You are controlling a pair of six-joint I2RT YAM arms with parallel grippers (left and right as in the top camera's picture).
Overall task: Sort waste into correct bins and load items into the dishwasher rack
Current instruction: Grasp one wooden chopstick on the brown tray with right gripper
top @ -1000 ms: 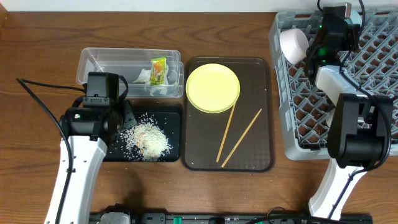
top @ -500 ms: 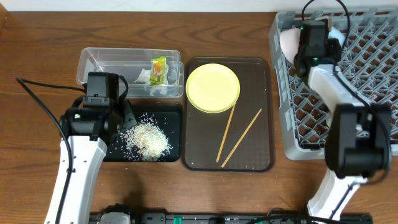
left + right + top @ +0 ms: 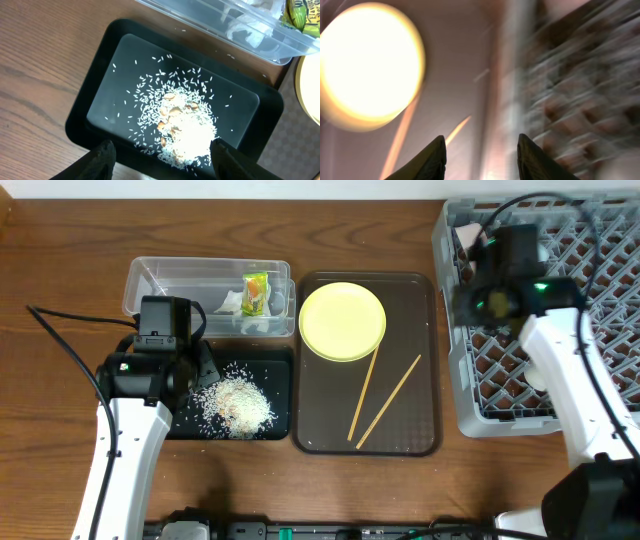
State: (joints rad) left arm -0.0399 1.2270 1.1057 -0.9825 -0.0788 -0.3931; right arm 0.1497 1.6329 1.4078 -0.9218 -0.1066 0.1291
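So the left gripper [image 3: 162,152] hovers over the black tray [image 3: 80,125], fingers apart, empty. The right gripper [image 3: 481,145], also spread, is blurry over the left edge of the rack [image 3: 452,340], beside the brown tray [image 3: 320,420].

right gripper [image 3: 481,137] swung toward yellow plate [image 3: 342,321]

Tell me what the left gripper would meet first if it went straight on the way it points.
The left gripper, open, points down into the black tray. Straight on, it would probably meet the rice pile first, near its lower edge; how far off is unclear from the wrist view.
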